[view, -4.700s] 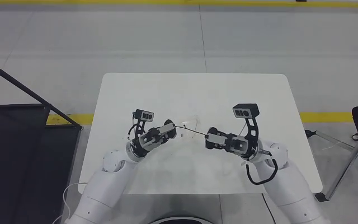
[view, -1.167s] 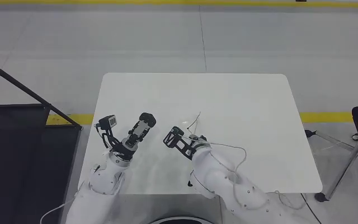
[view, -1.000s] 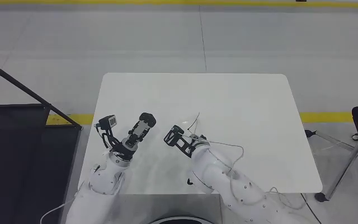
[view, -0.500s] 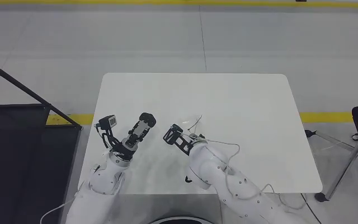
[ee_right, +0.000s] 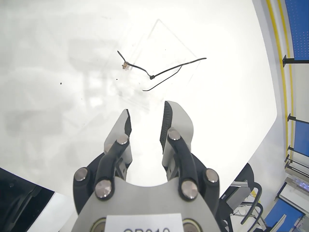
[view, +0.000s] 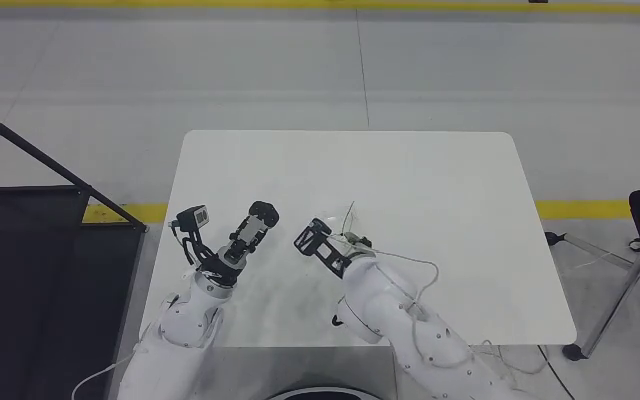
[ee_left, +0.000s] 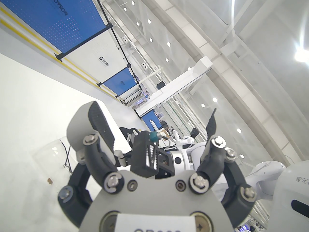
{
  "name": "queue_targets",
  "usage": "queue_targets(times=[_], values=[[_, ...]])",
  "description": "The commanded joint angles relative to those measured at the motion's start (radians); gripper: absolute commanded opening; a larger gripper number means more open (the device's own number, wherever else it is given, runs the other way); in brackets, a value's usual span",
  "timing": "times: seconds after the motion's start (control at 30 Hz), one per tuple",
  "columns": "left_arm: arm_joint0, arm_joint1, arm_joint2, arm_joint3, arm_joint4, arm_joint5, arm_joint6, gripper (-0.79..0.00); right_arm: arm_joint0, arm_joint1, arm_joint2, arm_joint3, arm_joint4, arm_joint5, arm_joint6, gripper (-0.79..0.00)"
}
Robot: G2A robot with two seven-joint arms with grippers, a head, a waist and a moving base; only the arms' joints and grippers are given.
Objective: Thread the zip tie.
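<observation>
The black zip tie (ee_right: 154, 75) lies loose on a clear plastic sheet (ee_right: 169, 42) on the white table, its strands spread open with free ends. In the top view the zip tie (view: 347, 214) is near the table's middle. My right gripper (ee_right: 146, 115) hovers just short of it, open, with nothing between its fingers; in the top view this gripper (view: 347, 238) sits right in front of the tie. Off to the left, my left gripper (view: 264, 212) is tilted upward, and its wrist view shows it (ee_left: 154, 119) open and empty. The zip tie (ee_left: 67, 154) lies nearer my right gripper.
The white table (view: 450, 200) is bare on its right half and far side. A small brown scrap (ee_right: 124, 65) lies at one end of the tie. A black frame and panel (view: 50, 250) stand beside the table's left edge.
In the oldest frame both grippers held the zip tie stretched between them; now it lies on the sheet and both are open. Over the last second the right arm shifted only slightly.
</observation>
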Motion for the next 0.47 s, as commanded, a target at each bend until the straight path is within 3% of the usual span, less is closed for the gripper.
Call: queue_targets(times=[0.0, 0.2, 0.43], values=[[0.0, 0.0, 0.0, 0.0, 0.0, 0.0, 0.0, 0.0, -0.032, 0.005, 0.024, -0.056, -0.019, 0.007, -0.026, 0.0], [0.007, -0.001, -0.005, -0.016, 0.01, 0.011, 0.028, 0.0, -0.184, 0.03, 0.133, -0.27, -0.078, 0.055, -0.209, 0.0], [0.046, -0.015, -0.012, -0.06, 0.139, -0.031, 0.222, 0.0, -0.424, 0.058, 0.276, -0.48, -0.119, 0.137, -0.561, 0.0]])
